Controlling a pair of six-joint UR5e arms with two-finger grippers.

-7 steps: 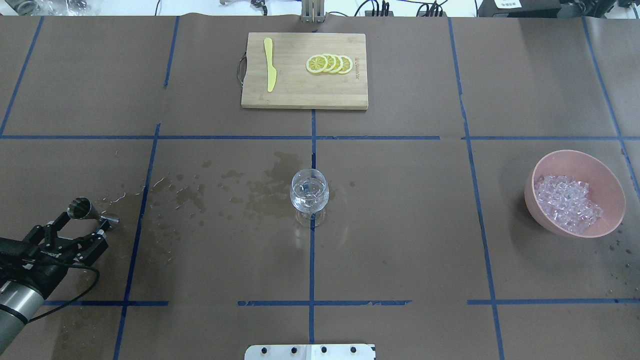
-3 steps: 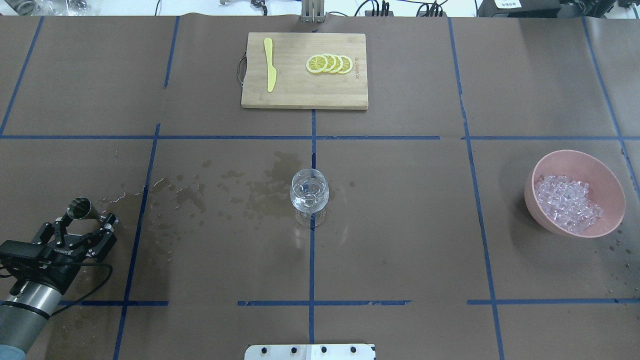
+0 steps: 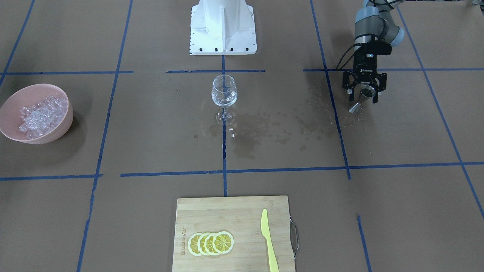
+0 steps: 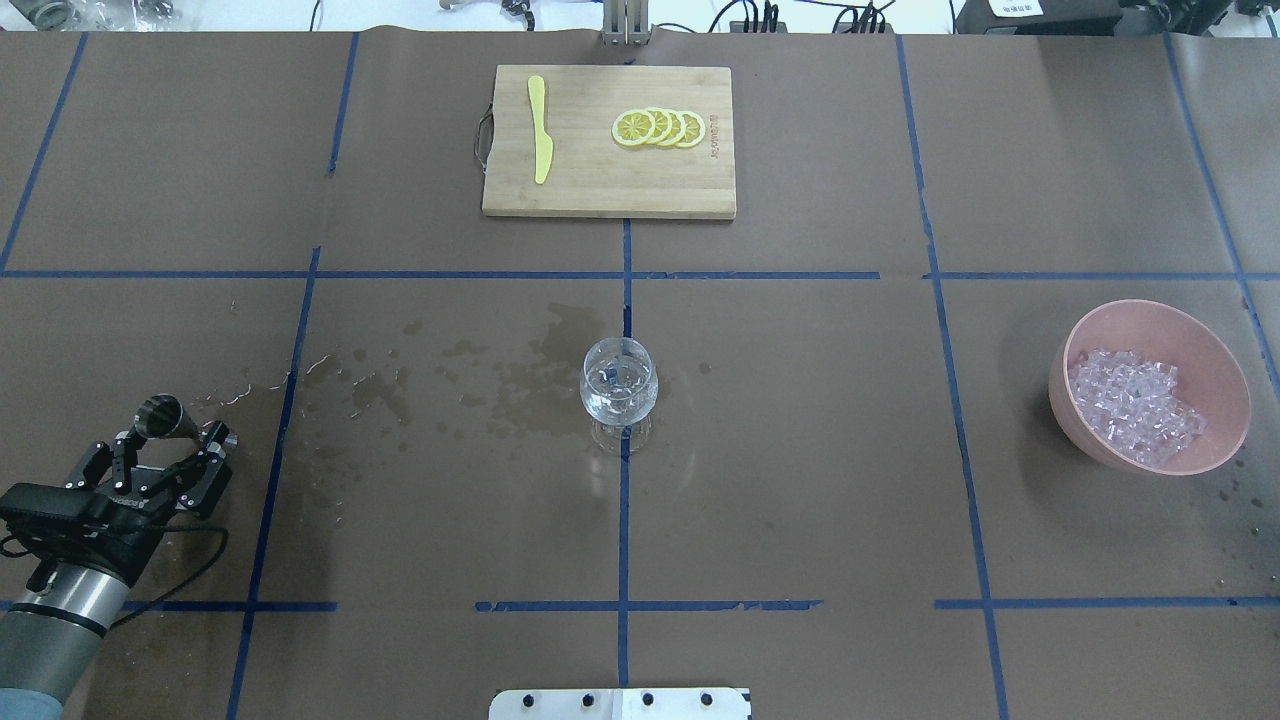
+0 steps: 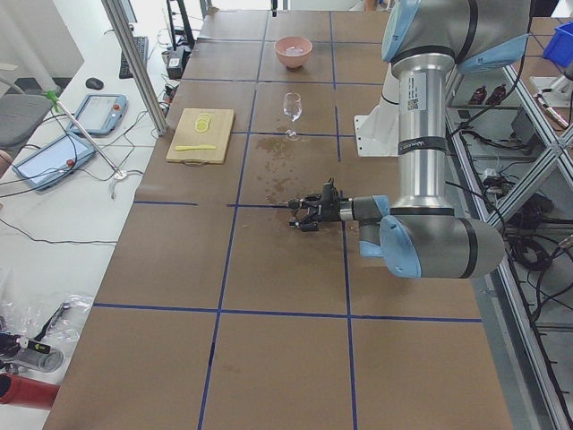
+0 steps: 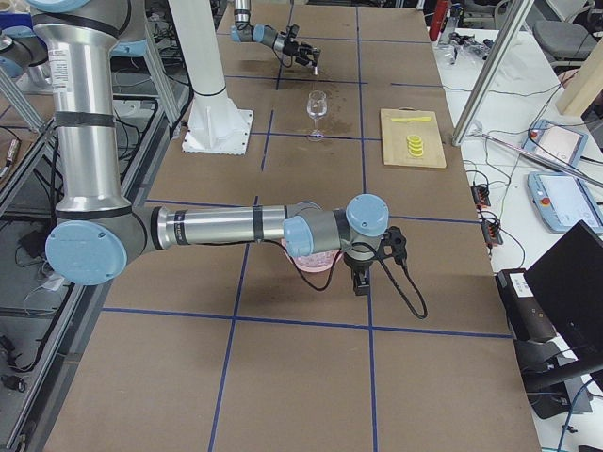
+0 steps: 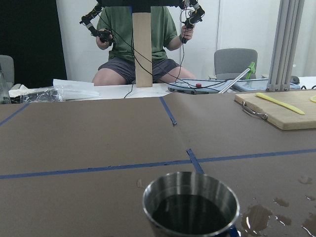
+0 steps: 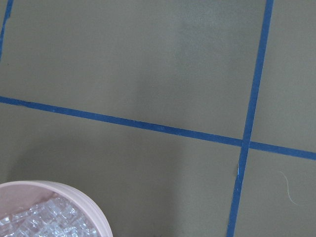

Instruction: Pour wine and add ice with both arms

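A stemmed wine glass [image 4: 619,390] [image 3: 224,92] stands at the table's centre with a little clear wine [image 4: 620,378] glinting in it. At the near left, a steel jigger [image 4: 158,417] [image 3: 355,108] stands on the table between the spread fingers of my left gripper [image 4: 172,438] [image 3: 362,99], which is closing. The jigger's dark mouth [image 7: 190,205] fills the bottom of the left wrist view. Ice [image 4: 1135,405] [image 3: 38,115] is heaped in a pink bowl [image 4: 1062,385] at the right. My right gripper [image 6: 361,281] hangs by that bowl's rim [image 8: 59,186]; I cannot tell whether it is open or shut.
A wooden cutting board [image 4: 610,185] at the far centre carries lemon slices [image 4: 660,128] and a yellow knife [image 4: 540,130]. Wet spill patches [image 4: 520,385] spread left of the glass. The white base block [image 3: 223,26] sits in front of the glass. A seated person [image 7: 138,39] faces the table.
My left wrist has turned level and moved slightly forward around the jigger. The jigger has stayed in place; the glass and the bowl are unmoved.
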